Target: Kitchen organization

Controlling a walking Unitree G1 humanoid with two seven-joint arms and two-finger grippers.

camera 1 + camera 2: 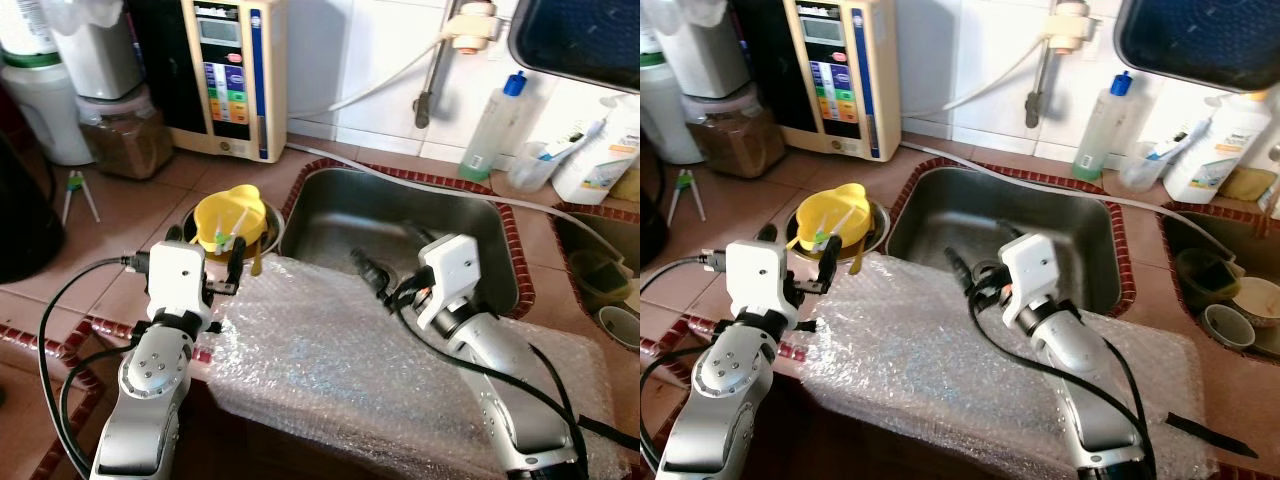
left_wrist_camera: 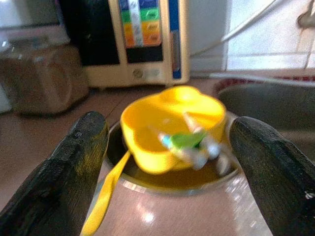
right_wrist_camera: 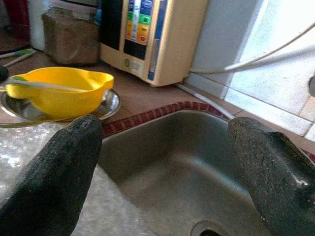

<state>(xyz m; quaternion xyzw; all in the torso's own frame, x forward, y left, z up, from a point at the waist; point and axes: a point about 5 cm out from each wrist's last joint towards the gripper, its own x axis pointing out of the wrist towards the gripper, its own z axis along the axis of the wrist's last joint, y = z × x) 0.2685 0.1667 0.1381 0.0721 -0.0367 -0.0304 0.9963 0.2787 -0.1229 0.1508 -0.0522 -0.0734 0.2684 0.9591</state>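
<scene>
Crinkled clear bubble wrap (image 1: 390, 370) spread over the near edge of the terracotta-tiled worktop (image 1: 150, 190), hiding the tiles beneath. Left gripper (image 1: 205, 250) poised above the wrap's left corner, fingers apart, nothing between them. Right gripper (image 1: 385, 262) out over the near rim of the stainless-steel sink (image 1: 400, 215), fingers likewise spread and empty. Just beyond the left gripper, yellow plastic bowl (image 1: 232, 215) seated in a shallow round steel dish (image 1: 872, 222), utensils inside blurred, one green-tipped; yellow handle (image 2: 106, 194) hanging over the dish rim. Farther back, cream boxy wall appliance with coloured buttons (image 1: 232, 75), brown-filled lidded jar (image 1: 125, 135), white hose, clear blue-capped bottle (image 1: 492, 125), partly cropped.
</scene>
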